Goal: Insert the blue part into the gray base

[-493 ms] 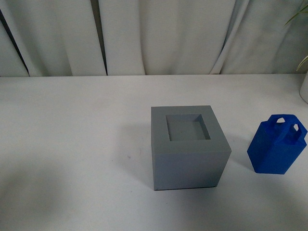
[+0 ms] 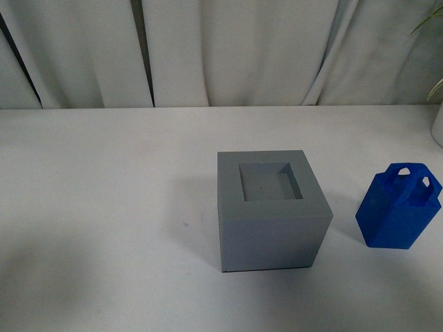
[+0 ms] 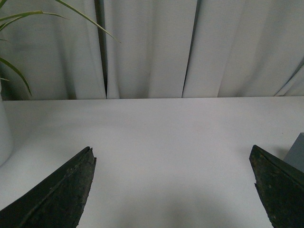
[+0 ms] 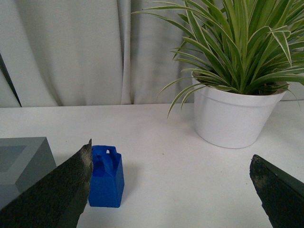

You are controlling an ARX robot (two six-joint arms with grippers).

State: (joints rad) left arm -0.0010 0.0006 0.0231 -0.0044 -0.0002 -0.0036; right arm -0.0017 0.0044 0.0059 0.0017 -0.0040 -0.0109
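Observation:
The gray base [image 2: 271, 209] stands upright mid-table in the front view, its square recess empty. The blue part [image 2: 399, 207] stands upright on the table to its right, apart from it, handle up. Neither arm shows in the front view. In the right wrist view my right gripper [image 4: 171, 161] is open and empty; the blue part [image 4: 106, 176] stands partly behind one finger [image 4: 61, 190], and a corner of the gray base [image 4: 23, 159] shows beyond. In the left wrist view my left gripper [image 3: 172, 156] is open over bare table, with an edge of the gray base [image 3: 297, 153] beside one finger.
A white pot with a spiky green plant [image 4: 232, 111] stands on the table past the blue part, at the front view's far right edge [image 2: 437, 124]. Another white pot edge [image 3: 4, 137] with leaves shows in the left wrist view. Pale curtains [image 2: 221, 52] hang behind the table.

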